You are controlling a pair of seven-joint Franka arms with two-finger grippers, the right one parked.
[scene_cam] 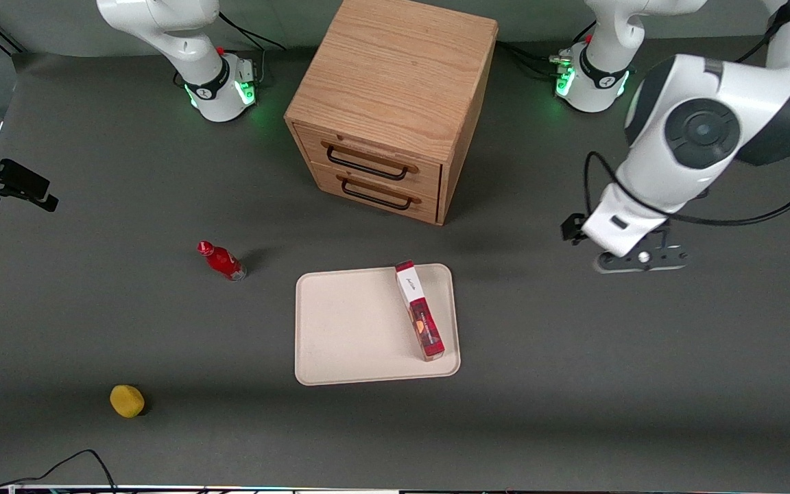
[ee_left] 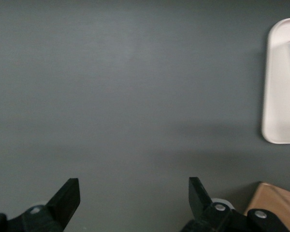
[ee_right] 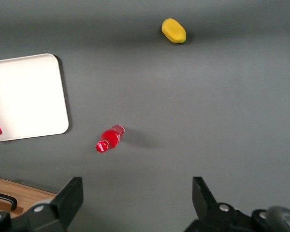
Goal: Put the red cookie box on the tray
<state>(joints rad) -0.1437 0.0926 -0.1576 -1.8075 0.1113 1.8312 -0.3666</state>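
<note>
Front view: the red cookie box [scene_cam: 419,310] lies flat on the tray [scene_cam: 347,329], along its edge toward the working arm; the pincer [scene_cam: 640,261] hangs over bare surface [scene_cam: 573,384], well apart.
Left wrist view: pincer fingers [ee_left: 67,195] spread wide, released, nothing between; tray rim [ee_left: 275,135] visible.
Right wrist view: red bottle [ee_right: 109,139] and yellow object [ee_right: 174,30] on the surface.

One red cookie box [scene_cam: 420,320] lies on one tray [scene_cam: 347,329]; one small red bottle [scene_cam: 221,261] and one yellow rounded object [scene_cam: 127,401] sit on the counter [scene_cam: 607,384] toward the parked arm's end; one wooden cabinet [scene_cam: 395,103] stands there with two drawers, each carrying one dark handle; one working gripper [ee_left: 134,205] hangs over the counter toward the working arm's end, apart from the tray, its two jaws spread wide with nothing between them.
</note>
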